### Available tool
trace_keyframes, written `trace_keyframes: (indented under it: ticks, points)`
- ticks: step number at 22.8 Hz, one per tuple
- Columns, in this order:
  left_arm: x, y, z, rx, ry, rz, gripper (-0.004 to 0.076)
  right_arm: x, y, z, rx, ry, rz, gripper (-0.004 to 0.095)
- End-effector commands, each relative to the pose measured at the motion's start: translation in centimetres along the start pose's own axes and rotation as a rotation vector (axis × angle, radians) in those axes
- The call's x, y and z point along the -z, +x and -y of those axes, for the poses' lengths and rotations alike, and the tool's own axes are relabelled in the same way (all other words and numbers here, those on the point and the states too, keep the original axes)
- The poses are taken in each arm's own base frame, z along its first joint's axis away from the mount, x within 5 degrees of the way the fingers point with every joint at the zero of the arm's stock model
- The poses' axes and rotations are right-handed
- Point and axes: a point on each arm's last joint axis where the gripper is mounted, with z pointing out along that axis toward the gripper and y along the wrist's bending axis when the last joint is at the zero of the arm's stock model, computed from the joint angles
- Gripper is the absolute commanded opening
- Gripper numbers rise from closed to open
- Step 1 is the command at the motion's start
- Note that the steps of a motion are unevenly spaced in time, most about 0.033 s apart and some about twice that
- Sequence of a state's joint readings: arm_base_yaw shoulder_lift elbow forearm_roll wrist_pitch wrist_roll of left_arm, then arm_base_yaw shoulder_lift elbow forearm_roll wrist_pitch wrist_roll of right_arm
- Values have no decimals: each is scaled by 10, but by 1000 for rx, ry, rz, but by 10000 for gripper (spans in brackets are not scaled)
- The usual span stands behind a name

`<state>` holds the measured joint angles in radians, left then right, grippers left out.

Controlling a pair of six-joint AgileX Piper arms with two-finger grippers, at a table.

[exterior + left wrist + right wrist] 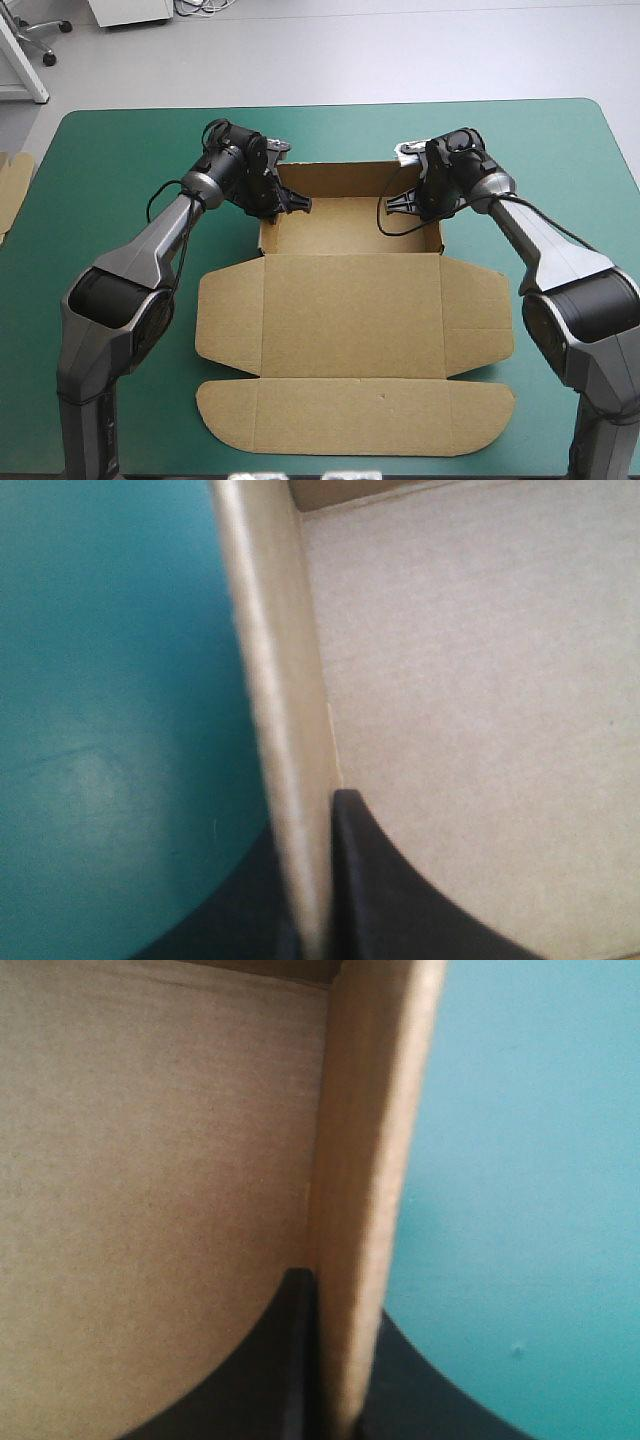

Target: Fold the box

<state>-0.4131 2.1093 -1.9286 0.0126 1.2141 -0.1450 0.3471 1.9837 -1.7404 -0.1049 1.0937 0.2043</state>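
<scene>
Box (350, 300) of brown board sits on the middle of the table (120, 170), on its teal-green cover. Toward the table's far edge it forms an open tray (350, 228) with its back wall and both side walls raised. Toward the table's near edge the lid (352, 330) lies flat with a small flap on each side, and a long flap with rounded ends (350, 415) lies closest to that edge.

The left gripper (290, 205) is at the tray's side wall that faces the table's left edge. In the left wrist view, the left gripper (308, 815) has its black fingers all but closed on this upright wall (285, 680), one finger inside the tray and one outside over the cover (110, 730).

The right gripper (400, 203) is at the opposite wall, on the side of the table's right edge. In the right wrist view, the right gripper (340, 1295) pinches that wall (370, 1160) the same way, with one finger over the tray floor and the other over the cover (520, 1160).

A strip of more board (12, 185) shows at the table's left edge, well apart from the box.
</scene>
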Motion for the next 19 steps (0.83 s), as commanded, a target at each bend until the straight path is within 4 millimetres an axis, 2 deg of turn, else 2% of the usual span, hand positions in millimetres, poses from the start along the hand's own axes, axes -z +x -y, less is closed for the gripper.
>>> trace_keyframes:
  ticks: [1, 2, 6, 7, 8, 9, 10, 12, 19]
  points:
    - [11, -1, -21, -82, -152, 9, -14, 24, 0, 16, 103, 101, 8, -10]
    - [11, -1, -21, -82, -152, 9, -14, 24, 1, 16, 104, 102, 2, 4]
    - [19, -4, -19, -75, -127, 42, 15, 26, 2, 16, 101, 104, -6, 184]
    - [21, -5, -16, -90, -96, 48, 67, 29, 2, 17, 98, 103, 0, 254]
    - [23, -6, -14, -90, -76, 55, 105, 31, 2, 17, 98, 103, 7, 282]
    - [24, -8, -12, -84, -60, 66, 193, 35, 2, 17, 94, 101, 19, 323]
    - [26, -8, -12, -83, -59, 68, 277, 39, 2, 18, 93, 100, 28, 341]
    - [28, -8, -12, -83, -59, 66, 349, 43, 1, 18, 92, 99, 41, 350]
    - [47, -7, -12, -85, -53, 115, 369, 53, -3, 17, 80, 84, 56, 352]
